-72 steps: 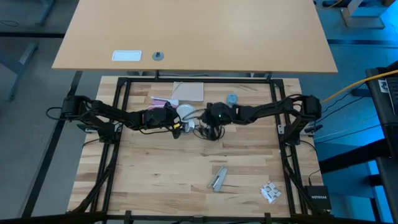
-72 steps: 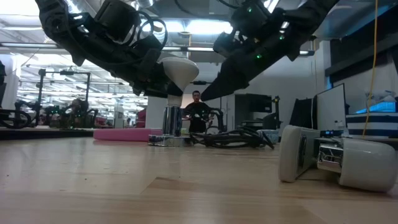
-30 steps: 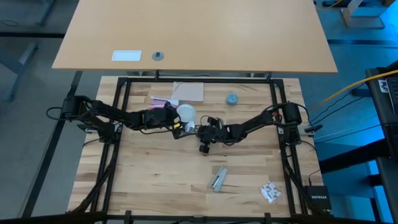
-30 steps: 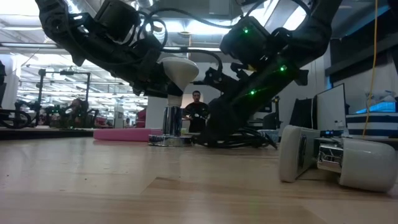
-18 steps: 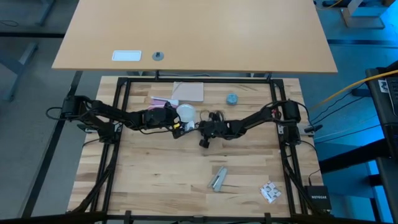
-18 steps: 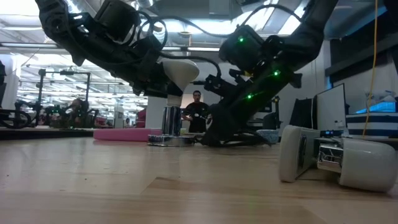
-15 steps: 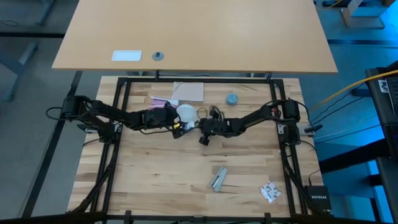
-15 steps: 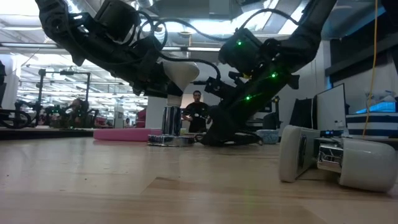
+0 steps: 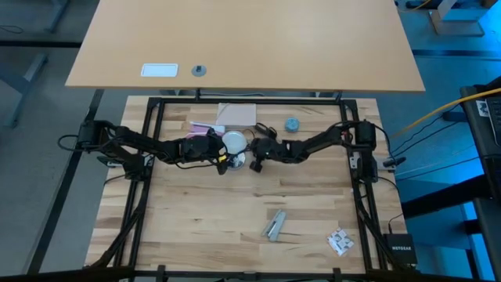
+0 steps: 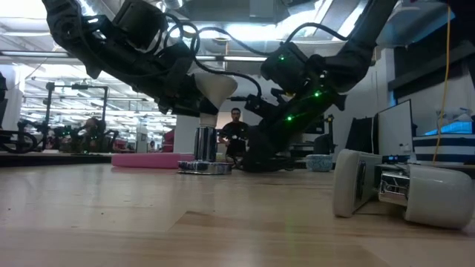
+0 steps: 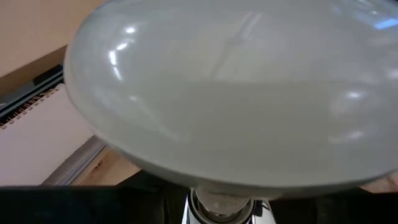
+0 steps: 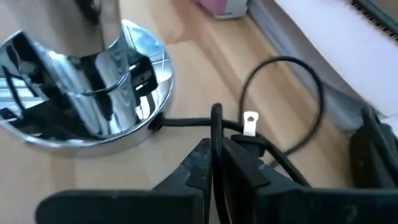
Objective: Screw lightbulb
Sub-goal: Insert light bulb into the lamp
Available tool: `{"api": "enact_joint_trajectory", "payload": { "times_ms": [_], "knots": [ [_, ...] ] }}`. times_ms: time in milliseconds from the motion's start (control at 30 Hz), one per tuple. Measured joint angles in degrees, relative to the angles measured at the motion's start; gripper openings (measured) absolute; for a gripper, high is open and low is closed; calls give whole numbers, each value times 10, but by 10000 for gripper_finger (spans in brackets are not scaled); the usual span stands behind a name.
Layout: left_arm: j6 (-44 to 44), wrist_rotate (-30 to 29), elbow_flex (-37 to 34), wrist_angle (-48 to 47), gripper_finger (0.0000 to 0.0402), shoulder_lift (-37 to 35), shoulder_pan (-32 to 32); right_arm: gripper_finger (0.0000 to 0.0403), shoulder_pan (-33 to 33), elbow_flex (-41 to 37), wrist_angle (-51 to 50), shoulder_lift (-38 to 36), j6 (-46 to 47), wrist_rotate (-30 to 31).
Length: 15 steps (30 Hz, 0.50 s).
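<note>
My left pincer (image 9: pixel 221 157) sits just left of the table's middle, its 2 fingers spread around the narrow neck of the frosted-white pear-shaped lightbulb (image 9: pixel 234 142) and pinching it there. In the low view that same pincer (image 10: pixel 194 95) holds the lightbulb (image 10: pixel 213 85) upright, globe on top, straight above the round shiny silvery socket (image 10: pixel 203 150); whether the bulb's base has entered the socket's upright tube I cannot tell. My left wrist camera is nearly filled by the globe (image 11: pixel 236 93), with a sliver of the bulb's metal base below it.

My right pincer (image 9: pixel 254 162) lies at 3 o'clock of the bulb, just beside it, low over the wood. Its 2 dark fingers (image 12: pixel 199 165) are pressed together on the thin black cord (image 12: pixel 214 127) that runs out of the socket's mirrored foot (image 12: pixel 93 99); the cord loops away past a small white tag (image 12: pixel 249 122).

Farther out, a small blue-grey round cap (image 9: pixel 292 124) rests at 2 o'clock of the bulb, well apart. A flat pale rectangular pad (image 9: pixel 236 115) and a pink strip (image 9: pixel 202 127) lie at 12 and 10 o'clock. A grey metal clip (image 9: pixel 274 225) lies at 5 o'clock, and a white crumpled piece (image 9: pixel 340 240) farther still that way. Beyond the table, in the low view, a person (image 10: pixel 236 132) stands in the room.
</note>
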Motion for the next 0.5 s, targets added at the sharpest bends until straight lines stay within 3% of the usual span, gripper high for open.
{"api": "enact_joint_trajectory", "payload": {
  "times_ms": [300,500],
  "knots": [
    [0,0,0,0,166,0,0,13,-12,0,35,0,-37,1],
    [0,1,0,0,166,0,0,38,-12,0,45,0,-49,-31]
  ]
}}
